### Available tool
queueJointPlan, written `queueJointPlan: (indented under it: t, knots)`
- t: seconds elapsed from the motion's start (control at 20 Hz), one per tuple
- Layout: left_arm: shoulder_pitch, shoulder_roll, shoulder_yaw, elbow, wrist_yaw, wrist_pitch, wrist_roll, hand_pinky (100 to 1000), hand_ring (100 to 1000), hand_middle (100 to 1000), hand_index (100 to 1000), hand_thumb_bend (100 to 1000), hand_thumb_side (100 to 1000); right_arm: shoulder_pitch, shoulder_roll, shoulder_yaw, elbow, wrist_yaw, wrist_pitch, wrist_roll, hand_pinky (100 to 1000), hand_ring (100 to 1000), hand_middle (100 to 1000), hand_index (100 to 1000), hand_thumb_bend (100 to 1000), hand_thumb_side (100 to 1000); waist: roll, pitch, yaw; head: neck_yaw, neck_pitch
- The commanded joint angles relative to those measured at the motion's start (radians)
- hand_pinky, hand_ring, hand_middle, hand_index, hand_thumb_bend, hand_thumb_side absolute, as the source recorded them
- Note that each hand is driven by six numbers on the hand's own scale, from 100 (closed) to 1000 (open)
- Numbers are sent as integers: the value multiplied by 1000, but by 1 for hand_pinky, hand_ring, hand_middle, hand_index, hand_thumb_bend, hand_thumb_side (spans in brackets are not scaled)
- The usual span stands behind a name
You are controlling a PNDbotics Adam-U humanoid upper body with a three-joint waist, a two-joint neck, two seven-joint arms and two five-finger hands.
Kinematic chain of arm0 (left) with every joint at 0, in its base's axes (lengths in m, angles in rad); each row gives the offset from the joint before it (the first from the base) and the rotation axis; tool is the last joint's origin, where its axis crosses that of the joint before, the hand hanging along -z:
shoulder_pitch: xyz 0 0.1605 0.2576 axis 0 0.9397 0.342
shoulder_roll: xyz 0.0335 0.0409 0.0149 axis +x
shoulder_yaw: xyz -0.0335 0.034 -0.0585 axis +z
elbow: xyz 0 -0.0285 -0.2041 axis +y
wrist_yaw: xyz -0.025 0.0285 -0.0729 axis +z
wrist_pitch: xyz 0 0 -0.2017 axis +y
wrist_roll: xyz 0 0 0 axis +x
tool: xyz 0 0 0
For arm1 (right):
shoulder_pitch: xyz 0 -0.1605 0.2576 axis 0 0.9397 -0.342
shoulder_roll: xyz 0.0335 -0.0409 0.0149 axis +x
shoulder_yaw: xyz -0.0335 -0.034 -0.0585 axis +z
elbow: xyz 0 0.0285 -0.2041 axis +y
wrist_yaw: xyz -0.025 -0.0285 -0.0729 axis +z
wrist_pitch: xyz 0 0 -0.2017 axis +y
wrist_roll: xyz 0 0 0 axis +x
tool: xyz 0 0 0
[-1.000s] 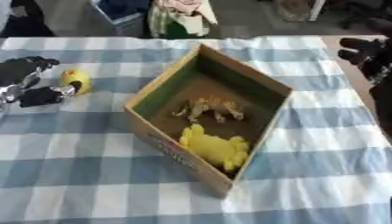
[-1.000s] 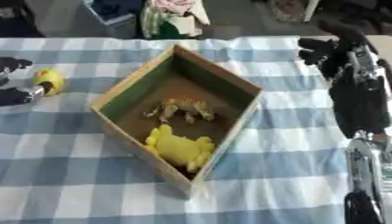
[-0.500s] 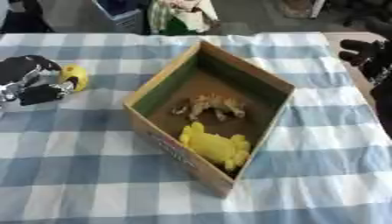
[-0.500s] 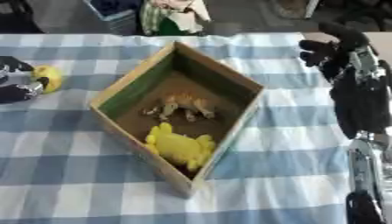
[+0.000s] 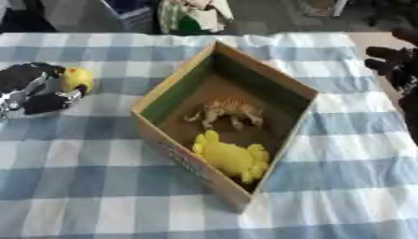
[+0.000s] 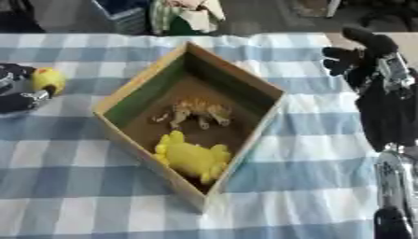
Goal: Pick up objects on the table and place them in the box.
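Note:
An open cardboard box [image 5: 176, 158] stands askew in the middle of the blue checked tablecloth. Inside it lie a tan four-legged animal toy [image 5: 227, 111] and, nearer me, a yellow soft toy [image 5: 230, 158]. At the left edge my left hand [image 5: 31, 91] rests on the cloth, its fingers curled round a small yellow duck-like toy [image 5: 78, 78] that shows at its far right side. My right hand [image 6: 361, 57] is raised at the far right beside the box, fingers relaxed and holding nothing.
Beyond the table's far edge stand a green and white object [image 5: 192, 16] and a blue thing [image 5: 130, 9]. The table's right edge [image 5: 372, 42] runs close to my right arm. Bare cloth lies in front of the box.
The whole picture has shifted slightly. My left hand and the yellow duck-like toy have hardly moved. The right hand has hardly moved.

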Motion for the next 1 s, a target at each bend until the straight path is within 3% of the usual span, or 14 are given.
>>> queueJointPlan:
  t: [0.05, 0.3, 0.5, 0.55, 0.7, 0.85, 0.9, 1.0]
  knots:
    - [-20, 18, 8, -4, -14, -3, -8, 683, 862, 804, 929, 308, 965, -15, -27, -8, -3, -3, -4, 6, 839, 812, 436, 839, 100, 840, -1, -16, 0, 6, -17]
    - [-25, 6, 10, -14, 20, 5, 13, 638, 818, 748, 751, 100, 828, -14, -30, -11, 4, -4, -4, 8, 841, 814, 436, 841, 100, 855, -3, -11, 3, 5, -12]
    - [-28, 6, 9, -36, 61, 40, 59, 589, 768, 675, 639, 100, 723, -10, -32, -12, 8, -3, -3, 11, 843, 815, 436, 842, 100, 865, -4, -11, 6, 3, -6]
    - [-29, 7, 9, -40, 63, 53, 78, 577, 756, 659, 622, 100, 667, -9, -32, -13, 8, -3, -3, 12, 843, 815, 436, 842, 100, 866, -4, -11, 6, 3, -6]
    - [-26, 8, 5, -46, 64, 83, 134, 564, 743, 640, 600, 100, 608, -6, -31, -13, 8, -4, -1, 15, 844, 816, 436, 842, 100, 868, -3, -12, 8, 2, -4]
    - [-24, 9, 4, -50, 70, 93, 170, 542, 719, 616, 563, 100, 392, -3, -30, -12, 7, -4, 1, 18, 844, 816, 435, 843, 100, 871, -2, -15, 9, 2, -3]
    - [-23, 9, 3, -51, 73, 95, 180, 531, 707, 603, 549, 100, 279, -2, -29, -11, 6, -4, 2, 20, 844, 816, 435, 843, 100, 872, -2, -16, 9, 1, -3]
    - [-23, 10, 2, -55, 79, 100, 201, 523, 698, 595, 541, 100, 246, 0, -27, -11, 4, -4, 3, 22, 845, 816, 435, 843, 100, 871, -1, -18, 10, 1, -1]
